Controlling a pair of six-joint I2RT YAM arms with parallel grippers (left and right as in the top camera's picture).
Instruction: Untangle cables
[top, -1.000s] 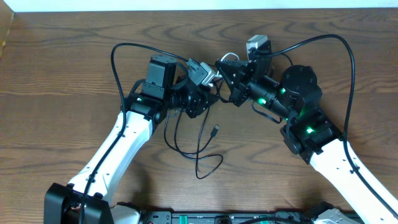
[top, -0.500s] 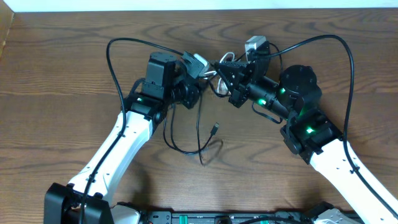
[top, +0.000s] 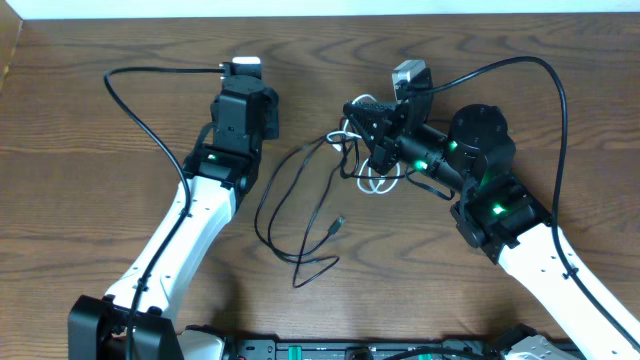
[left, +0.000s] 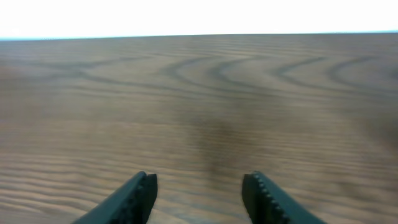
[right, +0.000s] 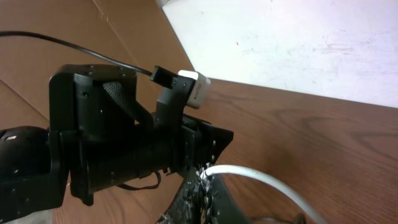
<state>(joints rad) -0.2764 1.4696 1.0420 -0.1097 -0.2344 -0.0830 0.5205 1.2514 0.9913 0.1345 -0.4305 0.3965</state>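
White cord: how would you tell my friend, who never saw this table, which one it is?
Seen from above, on the wooden table, find the right arm's end effector near the top middle, pinched shut. The white cord runs from it and curls in a small loop just below, beside the thin black cords. It is the only pale cord; the others are all black.

No writing can be read in any view; no label, brand, number or sign is legible.
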